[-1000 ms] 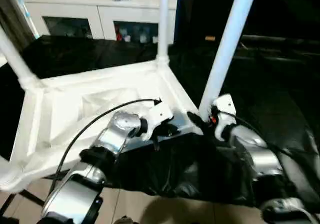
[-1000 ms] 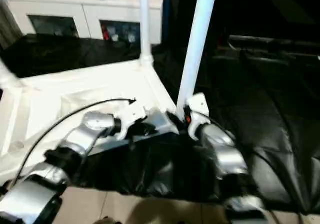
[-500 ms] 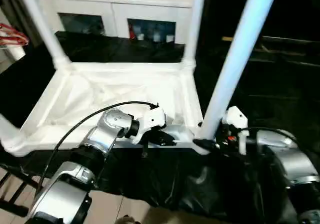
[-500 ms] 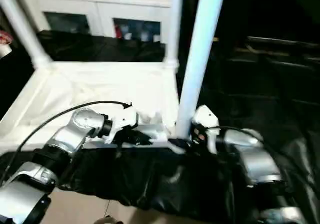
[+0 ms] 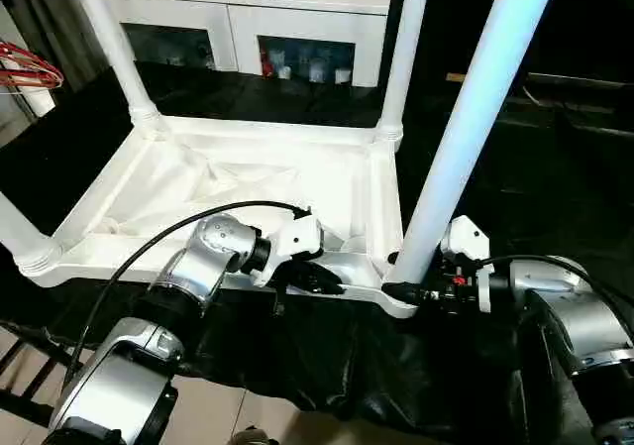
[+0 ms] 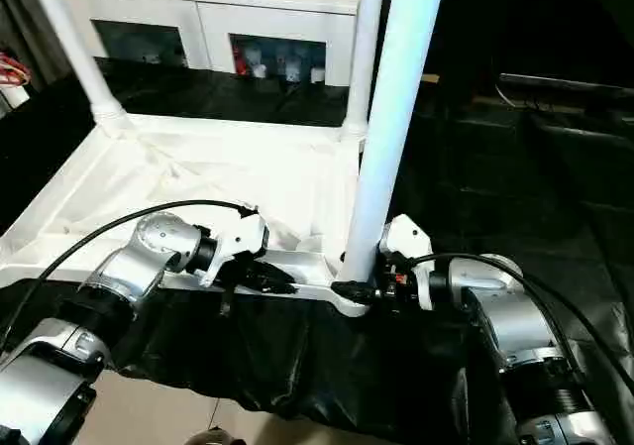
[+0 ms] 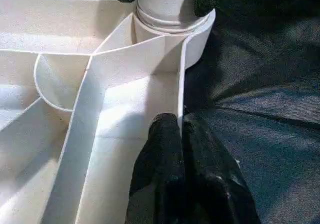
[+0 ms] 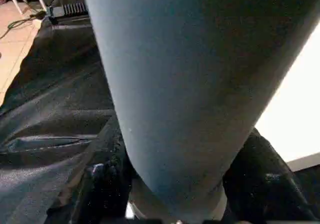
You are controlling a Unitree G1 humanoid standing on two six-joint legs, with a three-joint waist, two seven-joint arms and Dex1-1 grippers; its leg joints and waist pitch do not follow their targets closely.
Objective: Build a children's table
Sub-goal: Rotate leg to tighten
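A white plastic children's table top (image 5: 248, 182) lies upside down on a surface draped in black cloth (image 5: 376, 356), its ribbed underside facing up. White tube legs stand upright from its corner sockets: one at the far left corner (image 5: 109, 44), about ten o'clock from the top's middle, one at the far right corner (image 5: 406, 54), about one o'clock, and a thick near one (image 5: 466, 128) at the near right corner, about four o'clock. A fourth leg (image 5: 15, 232) rises from the near left corner at eight o'clock.

The right gripper (image 5: 408, 290) grasps the base of the near right leg where it enters its socket, one black finger on each side of the tube. The right wrist view shows this up close: the leg fills the middle, with dark fingers (image 8: 102, 184) hugging it on both sides. The left gripper (image 5: 327, 281) is clenched on the top's near edge wall, just left of that same corner. The left wrist view shows what the head views cannot: its two black fingers (image 7: 167, 149) pinched together over the thin upright rim, and beyond them the other gripper's fingertips against the socket collar.

Behind the table stands a white cabinet (image 5: 248, 19) with glass doors. Red wire hangers (image 5: 25, 68) show at the left edge, and pale floor tiles (image 5: 258, 410) lie below the cloth.
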